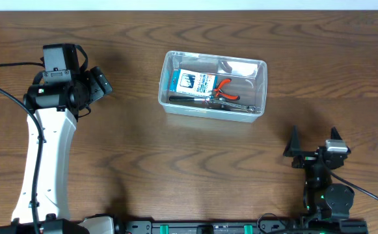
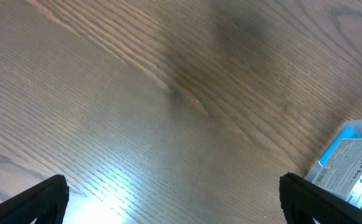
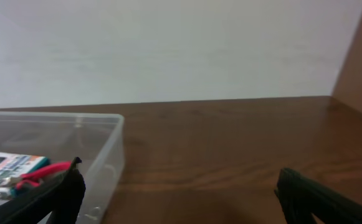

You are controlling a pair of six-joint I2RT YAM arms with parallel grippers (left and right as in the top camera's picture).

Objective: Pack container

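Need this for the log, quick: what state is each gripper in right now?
Left gripper: open, holding nothing.
Right gripper: open, holding nothing.

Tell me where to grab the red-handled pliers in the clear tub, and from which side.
Grip the pliers across their red handles, coming straight down from above. They lie flat inside the tub, whose walls would block a sideways approach. The handles lie beside the blue-and-white box, not under it, so the fingers probably have room to close there.

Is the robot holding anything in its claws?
No. The left claw and right claw are both open and empty.
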